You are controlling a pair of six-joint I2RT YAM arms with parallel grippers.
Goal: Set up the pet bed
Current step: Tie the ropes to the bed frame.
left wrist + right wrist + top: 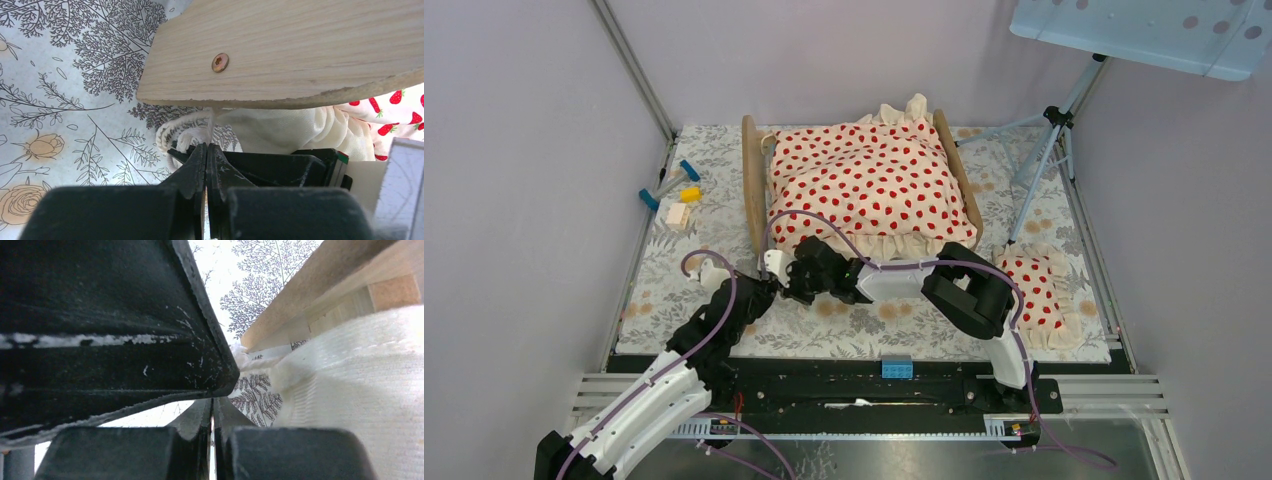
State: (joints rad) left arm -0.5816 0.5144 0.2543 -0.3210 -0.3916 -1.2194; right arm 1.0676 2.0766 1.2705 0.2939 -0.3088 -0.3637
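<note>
At the pet bed's (750, 180) near-left corner, the left end effector (206, 150) and right end effector (212, 407) are seen closed; the bed's length is judged to run crosswise, rightward from both.

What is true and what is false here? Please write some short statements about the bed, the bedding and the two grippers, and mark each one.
1. The red-dotted blanket lies spread over the pet bed. True.
2. The small pillow lies on the bed. False: it lies on the floral mat, to the right of the bed.
3. The left gripper and the right gripper are both shut. True.
4. The blue block rests on the blanket. False: it sits beyond the mat's near edge, away from the bed.
</note>
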